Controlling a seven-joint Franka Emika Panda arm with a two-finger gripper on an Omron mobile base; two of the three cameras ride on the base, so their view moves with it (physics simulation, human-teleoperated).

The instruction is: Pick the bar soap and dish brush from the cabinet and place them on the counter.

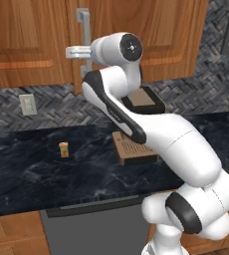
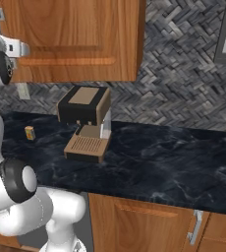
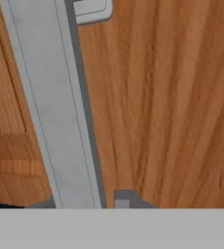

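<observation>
Cabinet (image 1: 32, 40) across the top of the left base view, brown wood, panelled doors, the one with the bar handle slightly open; seen again at upper left of the right base view, and as close wood grain in the hand view. Nothing of its inside visible, so soap and brush unseen behind the doors.

Counter (image 1: 32, 169) next in size: black, faintly veined, running across the middle of both base views, below a grey woven backsplash (image 2: 183, 64).

White arm (image 1: 186, 164) rising from lower right of the left base view, bending up to centre top, wrist pointed left at the cabinet door.

Coffee machine (image 2: 85, 125) on the counter, dark body with tan top and tan ribbed tray, centre left in the right base view, partly hidden behind the arm in the left base view.

Grey metal bar handle (image 3: 53, 102) on the cabinet door, a broad pale strip slanting from top left to bottom centre in the hand view, its mount plate at the top edge.

Gripper (image 1: 72, 52) at the handle in the upper middle of the left base view, fingers drawn in close together around the bar; one dark fingertip (image 3: 125, 198) just right of the bar's lower end in the hand view, touching or nearly so.

Wall socket (image 1: 28, 104) on the backsplash, left of centre.

Tiny orange-yellow block (image 1: 63, 149) standing on the counter, left of the coffee machine, well apart from it.
</observation>
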